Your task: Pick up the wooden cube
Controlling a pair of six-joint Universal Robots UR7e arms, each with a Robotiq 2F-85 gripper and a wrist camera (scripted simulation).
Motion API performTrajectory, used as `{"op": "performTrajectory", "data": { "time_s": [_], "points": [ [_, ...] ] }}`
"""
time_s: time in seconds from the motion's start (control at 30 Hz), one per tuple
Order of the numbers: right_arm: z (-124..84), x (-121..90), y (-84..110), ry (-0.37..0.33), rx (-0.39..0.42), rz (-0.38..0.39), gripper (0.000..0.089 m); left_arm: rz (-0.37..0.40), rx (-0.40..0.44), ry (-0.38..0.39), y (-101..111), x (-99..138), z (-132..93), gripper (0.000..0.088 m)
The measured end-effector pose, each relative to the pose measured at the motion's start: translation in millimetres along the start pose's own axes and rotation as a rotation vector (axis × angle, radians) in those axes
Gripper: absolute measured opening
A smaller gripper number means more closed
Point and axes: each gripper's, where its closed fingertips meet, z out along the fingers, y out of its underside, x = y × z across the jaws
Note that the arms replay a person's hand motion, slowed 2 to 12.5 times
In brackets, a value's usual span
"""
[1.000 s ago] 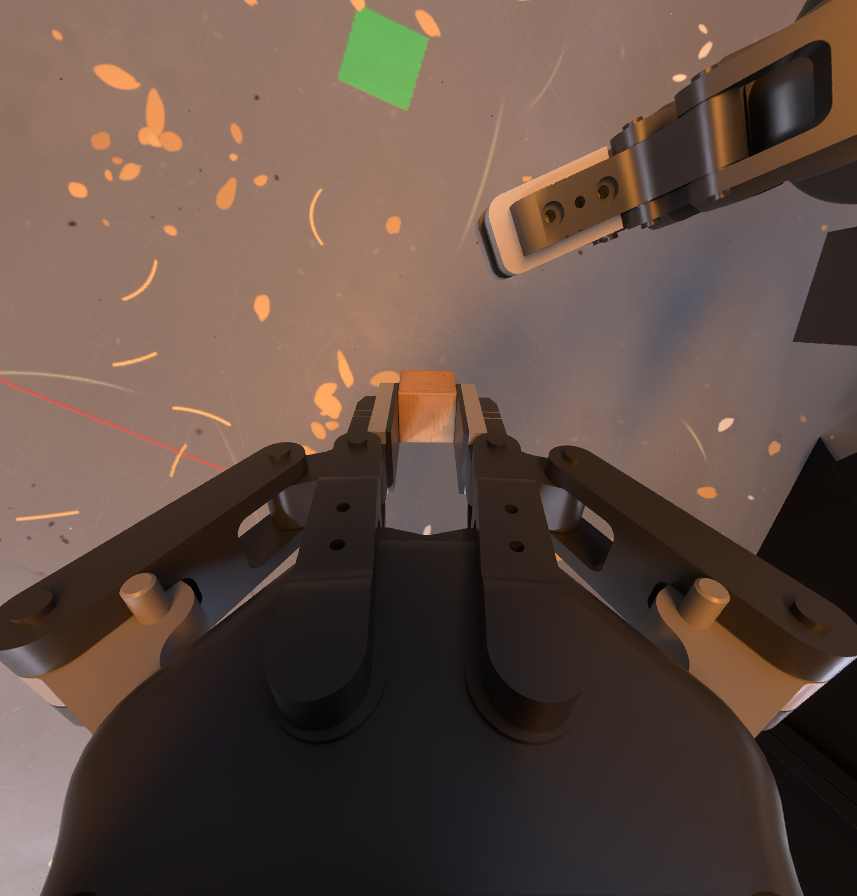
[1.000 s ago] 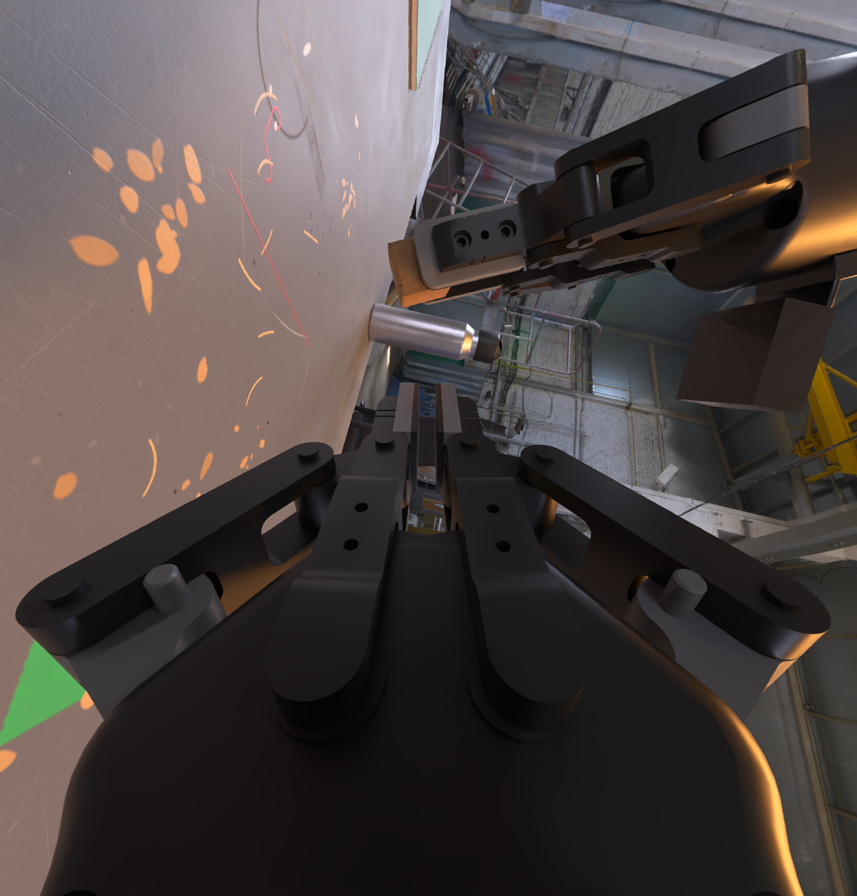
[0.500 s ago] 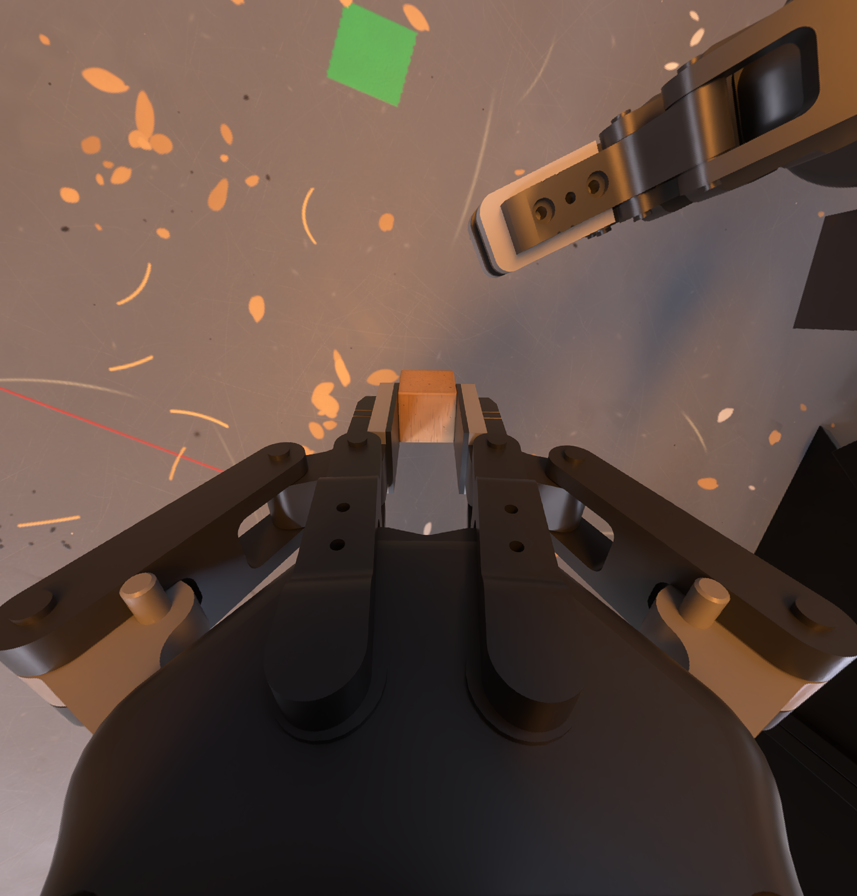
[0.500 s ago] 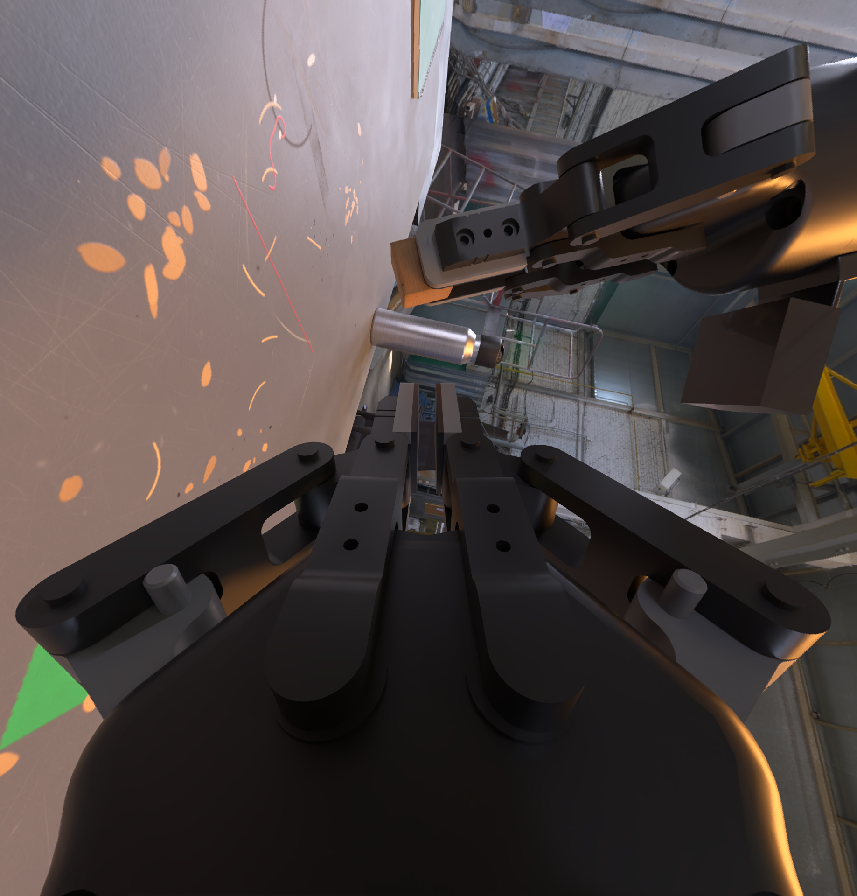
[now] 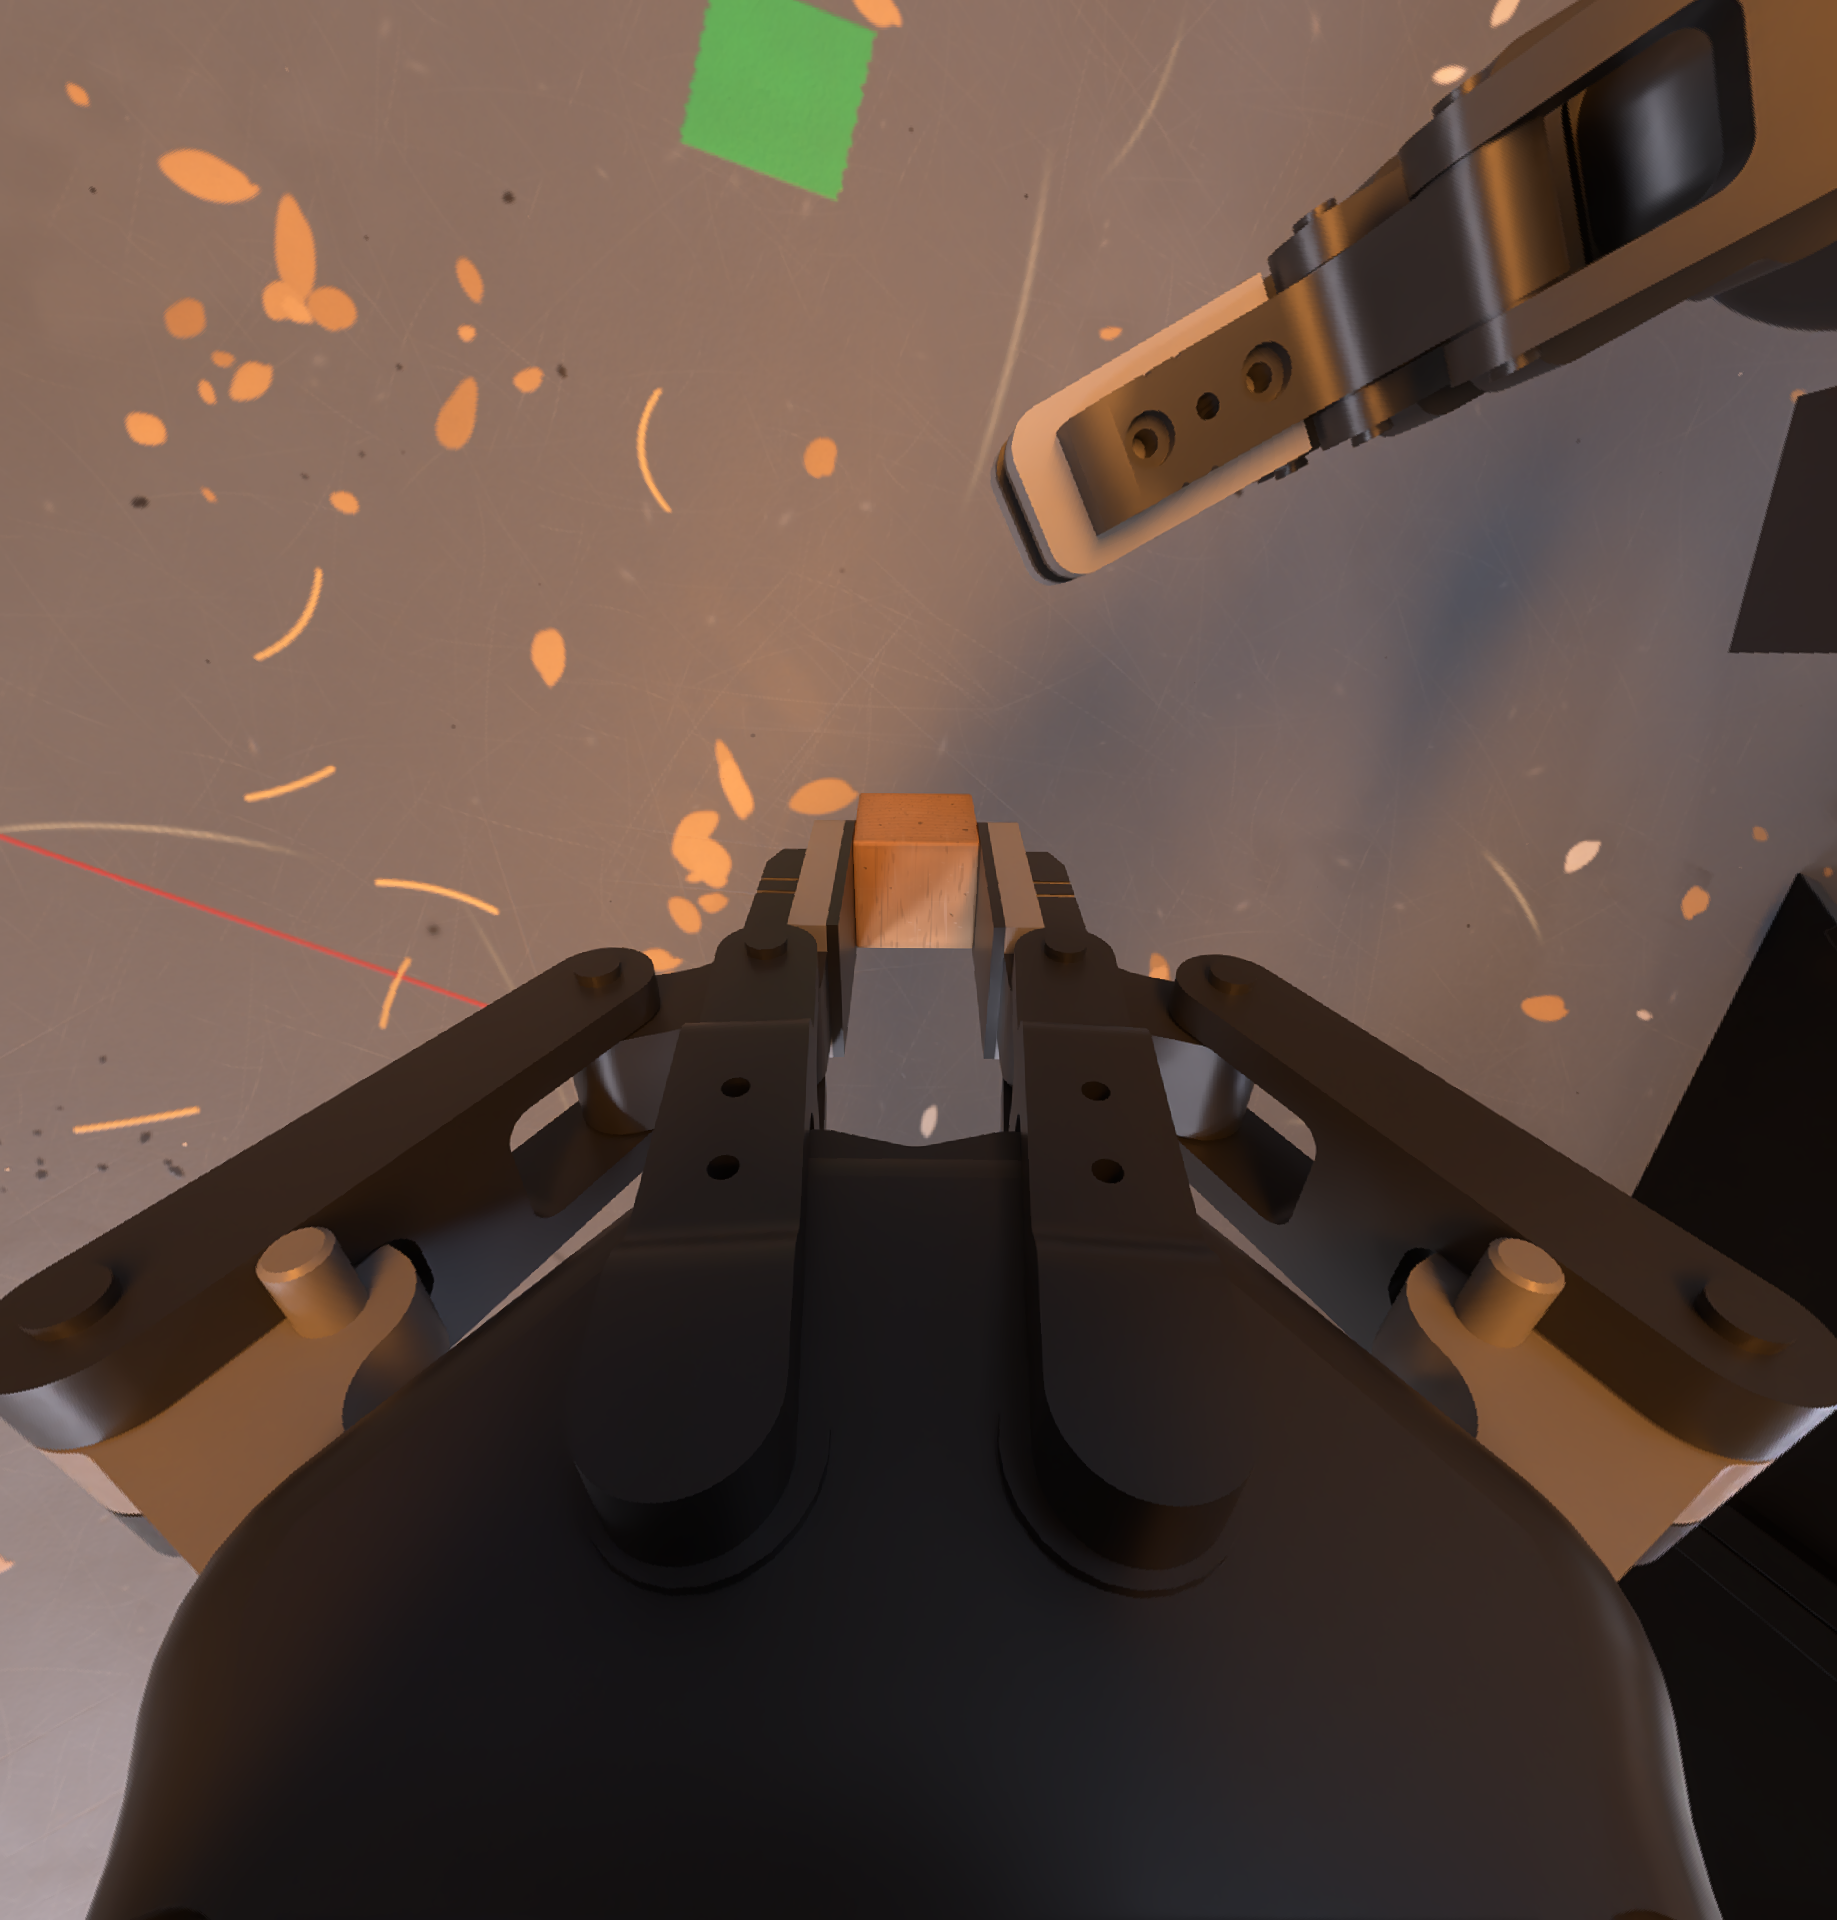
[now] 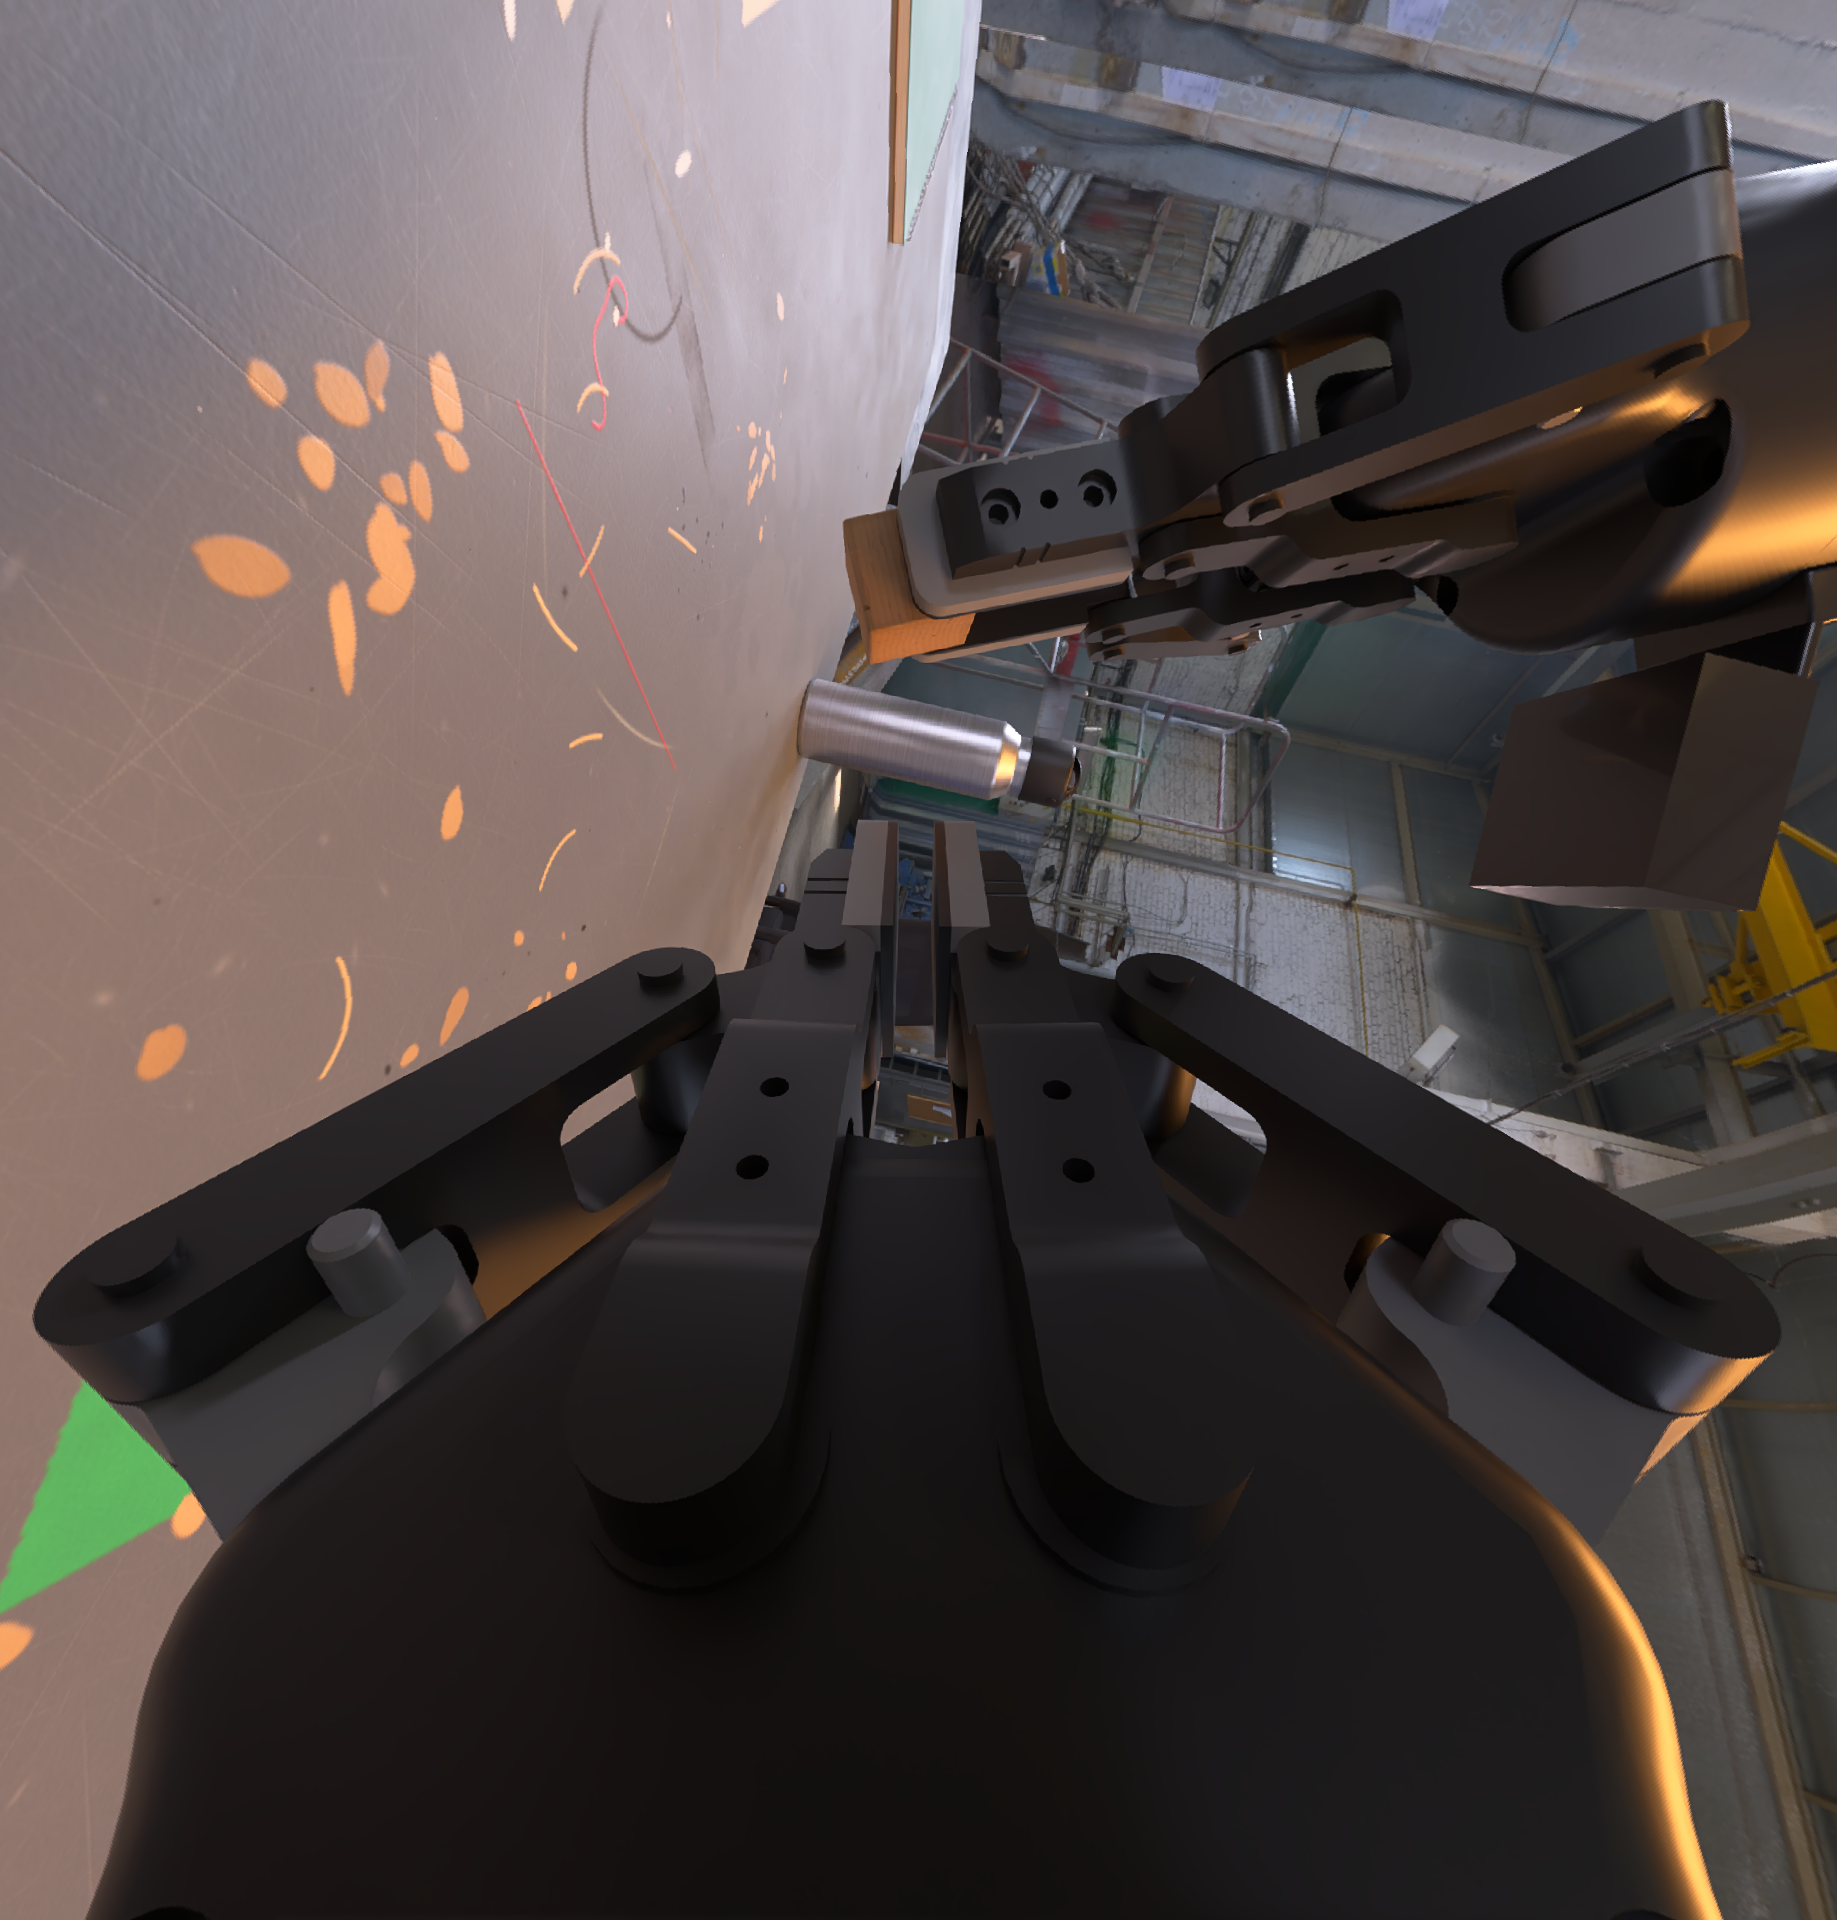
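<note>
The cube [image 5: 912, 883] sits pinched between the left gripper [image 5: 914, 894] pads, raised off the table [image 5: 374, 623]. Only the right wrist view shows a metal cylinder [image 6: 909, 740] standing near the table's edge. The right gripper [image 6: 916, 873] hangs empty, fingers nearly together. A green patch [image 5: 779, 99] lies well apart.

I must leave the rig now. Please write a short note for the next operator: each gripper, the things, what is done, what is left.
Left gripper: shut on the wooden cube, held between its pads and clear of the table.
Right gripper: nearly shut, holding nothing, hanging off to the side.
A metal cylinder stands on the table near its edge; a green square lies flat farther off.
Done: cube grasped and raised.
Left: only keep the grip.
</note>
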Motion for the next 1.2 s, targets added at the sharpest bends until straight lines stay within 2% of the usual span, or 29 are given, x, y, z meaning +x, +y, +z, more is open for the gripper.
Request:
{"op": "performTrajectory", "data": {
  "time_s": [0.7,1.2],
  "points": [
    [0.3,1.2,1.9,0.012,-0.017,-0.01,0.0059,0.003,0.011,0.016,-1.2,1.9,-1.4,0.02],
    [-4.1,9.1,-0.3,0.046,-0.006,-0.023,0.0061,0.023,0.025,0.023,-2.1,5.1,-3.3,0.02]
  ]
}}
